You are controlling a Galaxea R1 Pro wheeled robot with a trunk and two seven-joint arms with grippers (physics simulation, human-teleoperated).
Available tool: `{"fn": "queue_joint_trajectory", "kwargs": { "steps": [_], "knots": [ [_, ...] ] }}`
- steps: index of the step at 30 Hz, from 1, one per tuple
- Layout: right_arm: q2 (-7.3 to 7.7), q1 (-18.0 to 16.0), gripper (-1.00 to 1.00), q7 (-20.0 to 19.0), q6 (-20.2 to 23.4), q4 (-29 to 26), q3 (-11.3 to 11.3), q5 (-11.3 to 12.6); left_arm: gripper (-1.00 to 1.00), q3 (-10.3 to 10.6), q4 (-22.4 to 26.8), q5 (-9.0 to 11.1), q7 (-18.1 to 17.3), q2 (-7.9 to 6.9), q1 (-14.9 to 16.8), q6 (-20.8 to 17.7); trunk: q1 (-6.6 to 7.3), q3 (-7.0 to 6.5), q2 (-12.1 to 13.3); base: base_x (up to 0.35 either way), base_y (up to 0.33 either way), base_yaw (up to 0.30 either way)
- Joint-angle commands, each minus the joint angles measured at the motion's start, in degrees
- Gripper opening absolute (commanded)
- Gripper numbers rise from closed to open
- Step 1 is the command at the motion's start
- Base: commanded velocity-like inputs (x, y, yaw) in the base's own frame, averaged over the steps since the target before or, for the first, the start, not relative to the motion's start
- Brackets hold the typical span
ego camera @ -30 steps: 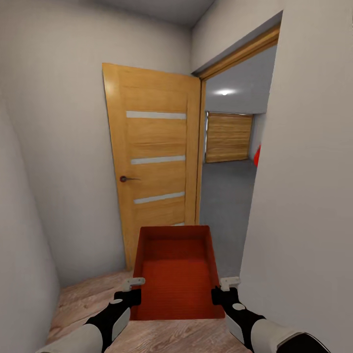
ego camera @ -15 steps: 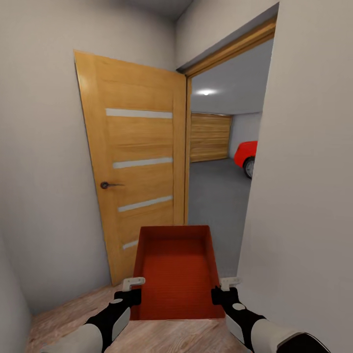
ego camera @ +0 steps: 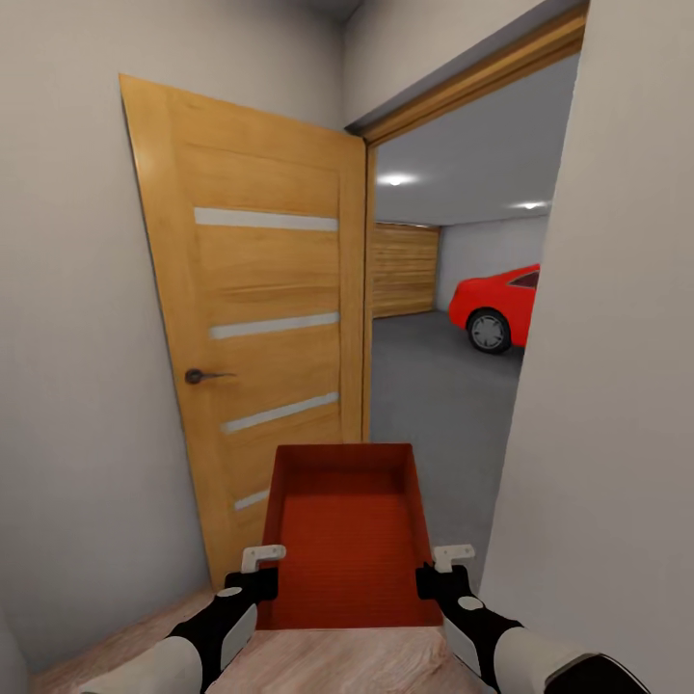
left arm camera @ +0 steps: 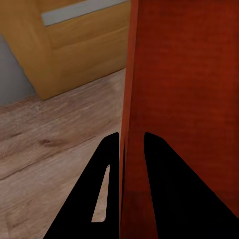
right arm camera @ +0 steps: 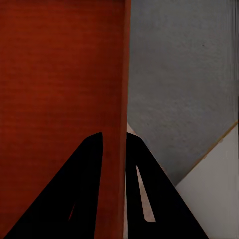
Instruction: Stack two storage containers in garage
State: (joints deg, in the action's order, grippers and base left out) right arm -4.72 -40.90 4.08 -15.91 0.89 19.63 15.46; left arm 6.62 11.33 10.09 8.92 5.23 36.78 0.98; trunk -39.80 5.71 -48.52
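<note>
Container: orange-red rectangular plastic tub (ego camera: 345, 535), thin straight walls, finely ribbed floor, open top, nothing inside; held level and lengthwise in front of the robot, above the pale wood-plank flooring (ego camera: 318, 665), short far wall toward the doorway.
Left gripper (ego camera: 258, 569): clamped on the tub's left long wall near its close corner; in the left wrist view the two dark fingers (left arm camera: 102, 189) straddle the wall (left arm camera: 130, 99), one inside, one outside.
Right gripper (ego camera: 440, 569): gripping the right long wall the same way; right wrist view shows the wall (right arm camera: 123, 74) pinched between both fingers (right arm camera: 144, 194).
Arms: both forearms reach forward, low and roughly parallel, white sleeves with black wrists.
Door: honey-brown wooden door (ego camera: 260, 328) with four pale horizontal strips and a dark lever handle (ego camera: 200, 376), swung open at left.
Garage: dark grey speckled concrete floor (ego camera: 434, 386) beyond the doorway, horizontal brown plank wall (ego camera: 403, 270) at the back.
Car: rounded bright-red car (ego camera: 496, 306), partly hidden by the white wall (ego camera: 617, 386) at right.
</note>
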Motion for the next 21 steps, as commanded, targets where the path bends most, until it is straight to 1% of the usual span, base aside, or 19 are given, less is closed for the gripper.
{"fn": "queue_joint_trajectory", "kwargs": {
  "steps": [1,21],
  "knots": [
    [-0.02,-0.1,-1.0,0.2,-0.3,0.3,-1.4,1.1,-1.0,-0.6,0.2,-0.4,0.7,-1.97,0.1,2.6,-0.04,0.09,-0.1,0.278,0.221,-0.272],
    [-0.02,-0.1,-1.0,0.2,-0.3,0.3,-1.4,1.1,-1.0,-0.6,0.3,-0.4,0.7,-1.89,0.1,2.6,-0.04,0.09,-0.1,0.278,0.221,-0.277]
  ]
}}
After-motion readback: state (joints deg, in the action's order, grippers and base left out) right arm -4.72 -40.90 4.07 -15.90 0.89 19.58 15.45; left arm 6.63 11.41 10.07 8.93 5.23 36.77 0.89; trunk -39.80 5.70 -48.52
